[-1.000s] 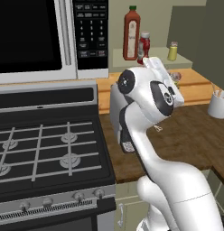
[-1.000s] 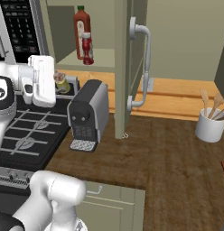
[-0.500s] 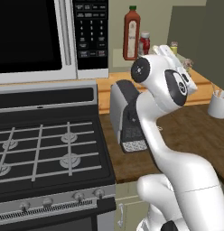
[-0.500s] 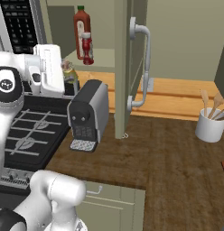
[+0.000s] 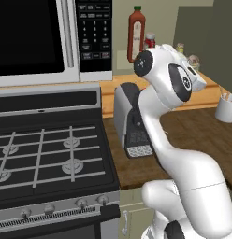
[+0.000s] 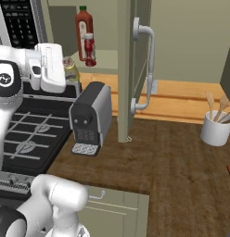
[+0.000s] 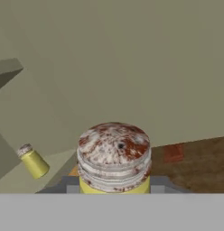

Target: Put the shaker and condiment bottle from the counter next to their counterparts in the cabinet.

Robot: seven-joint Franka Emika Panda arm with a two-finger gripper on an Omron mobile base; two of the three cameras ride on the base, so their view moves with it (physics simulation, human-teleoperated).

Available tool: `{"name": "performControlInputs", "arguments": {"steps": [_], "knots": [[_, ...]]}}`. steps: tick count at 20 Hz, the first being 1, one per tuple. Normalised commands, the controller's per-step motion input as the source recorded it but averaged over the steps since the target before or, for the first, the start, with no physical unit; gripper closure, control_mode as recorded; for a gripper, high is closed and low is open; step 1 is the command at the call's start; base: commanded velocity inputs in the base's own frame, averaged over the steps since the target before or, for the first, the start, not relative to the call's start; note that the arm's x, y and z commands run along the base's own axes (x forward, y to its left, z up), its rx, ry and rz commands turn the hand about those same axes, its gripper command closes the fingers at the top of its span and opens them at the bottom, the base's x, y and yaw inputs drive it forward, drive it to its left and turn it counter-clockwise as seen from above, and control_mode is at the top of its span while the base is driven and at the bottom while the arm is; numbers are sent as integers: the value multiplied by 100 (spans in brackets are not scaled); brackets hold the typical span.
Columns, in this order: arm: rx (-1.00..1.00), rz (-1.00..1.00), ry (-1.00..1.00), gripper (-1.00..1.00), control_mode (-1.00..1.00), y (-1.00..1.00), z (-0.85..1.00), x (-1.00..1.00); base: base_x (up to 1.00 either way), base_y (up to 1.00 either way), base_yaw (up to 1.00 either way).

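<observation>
Swinging on from half a second ago, the white arm has carried its gripper [image 7: 114, 191] higher and closer to the pale olive-beige wall cabinet [image 6: 107, 58], with the hand now raised beside the open cabinet front rather than low by the stove. Its jaws are clenched on the tiny yellow cylindrical shaker with a pale speckled cap [image 7: 114, 158], which sits upright between the dark fingertips [image 7: 67, 185] in the hand view; in the right base view the same shaker [image 6: 70, 69] shows just at the end of the white hand, left of the cabinet shelf. On that shelf stands a tall slim red sauce bottle with a green cap [image 6: 83, 33], and touching or just in front of it a small squat red bottle with a white cap [image 6: 90, 50]. Deeper in the cabinet, a twin yellow shaker [image 7: 33, 161] stands on the light shelf board. Below the cabinet, a grey coffee machine [image 6: 90, 119] rests on the brown wood-grain counter [image 6: 172, 162].
</observation>
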Motion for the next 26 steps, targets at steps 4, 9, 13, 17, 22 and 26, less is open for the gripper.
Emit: {"name": "performControlInputs", "arguments": {"steps": [4, 9, 13, 17, 22, 26], "knots": [[-18, 15, 14, 100, -100, 5, -8, 63, 0, 0, 0], [-5, 19, 14, 100, -100, -13, 12, 53, 0, 0, 0], [0, 12, 8, 100, -100, -30, 27, 27, 0, 0, 0], [0, 5, 2, 100, -100, -32, 12, 8, 0, 0, 0], [-4, 5, 8, 100, -100, -11, 0, 22, 0, 0, 0], [-4, 6, 8, 100, -100, -7, 0, 24, 0, 0, 0]]}}
